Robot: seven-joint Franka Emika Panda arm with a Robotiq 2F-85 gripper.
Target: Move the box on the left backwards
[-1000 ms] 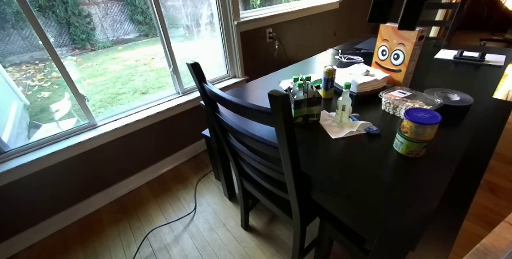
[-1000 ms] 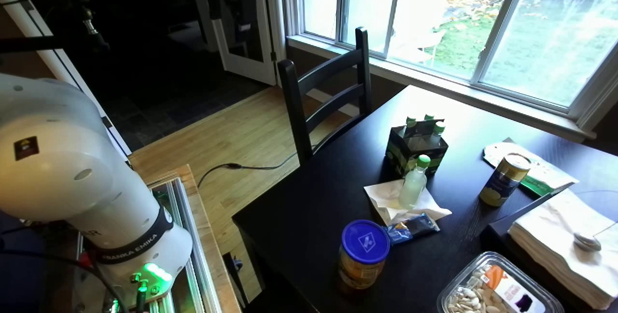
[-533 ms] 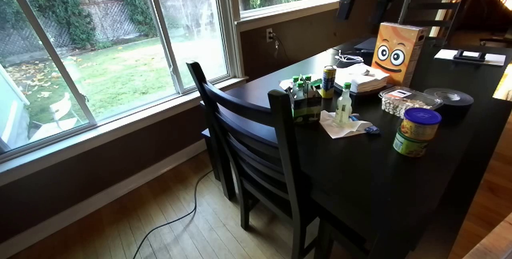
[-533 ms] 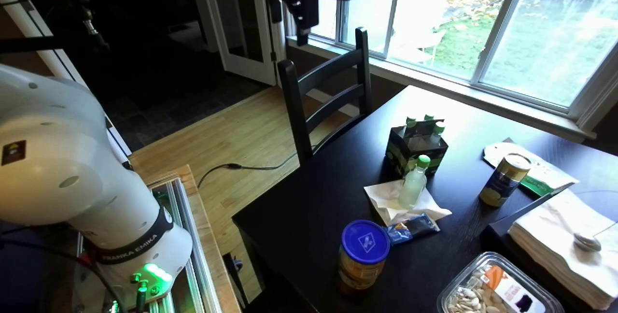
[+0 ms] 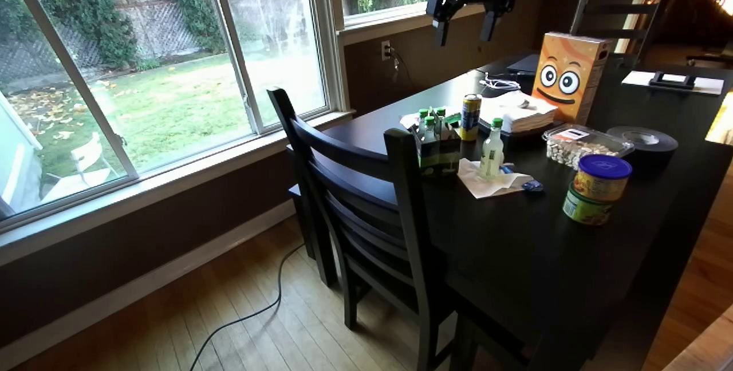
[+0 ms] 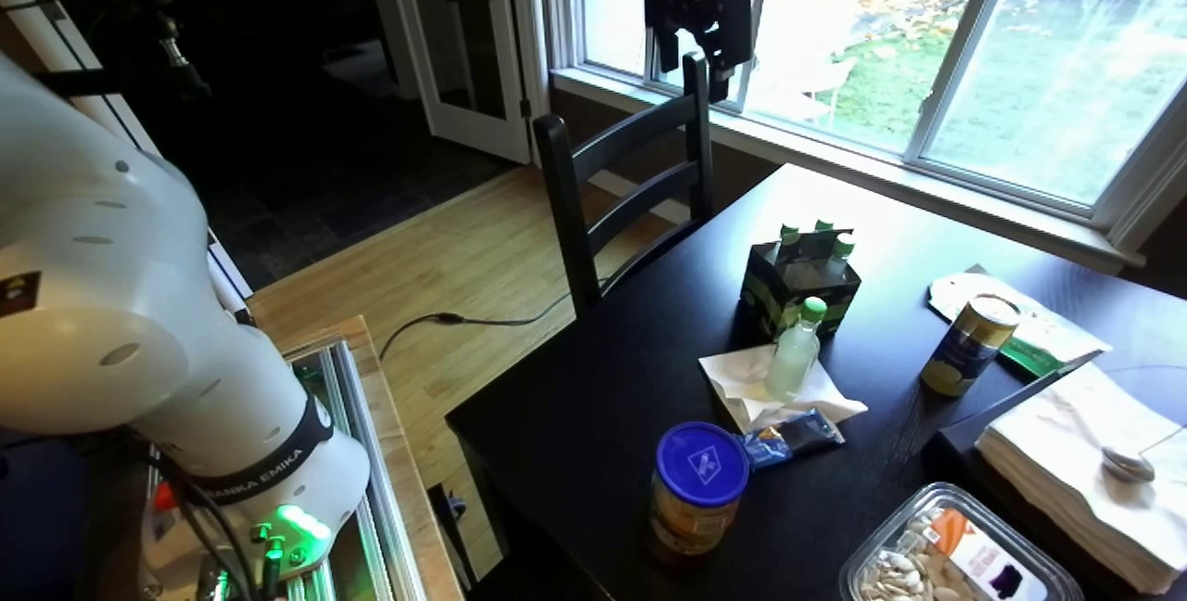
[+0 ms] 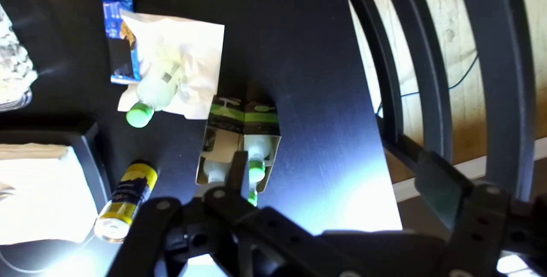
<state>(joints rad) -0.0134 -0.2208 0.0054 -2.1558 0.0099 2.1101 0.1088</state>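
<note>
Swung across above the table point(image 6: 603, 415), the arm point(image 6: 111, 295) is nearer chair point(image 6: 640, 131) and box point(image 6: 788, 290)

That looks like the approach, with the backward move not yet begun. The chair stands at the table's edge and may crowd a low reach. The claw point(image 5: 463, 36) hangs high, fingers point(image 7: 440, 187) apart, grasping nothing, so lowering probably comes next. Well below, untouched, the box stands upright near the chair. Just beside lies a napkin point(image 6: 737, 378), with a can point(image 6: 969, 346) farther off; a bottle point(image 6: 791, 362) on the napkin could topple if brushed
</note>
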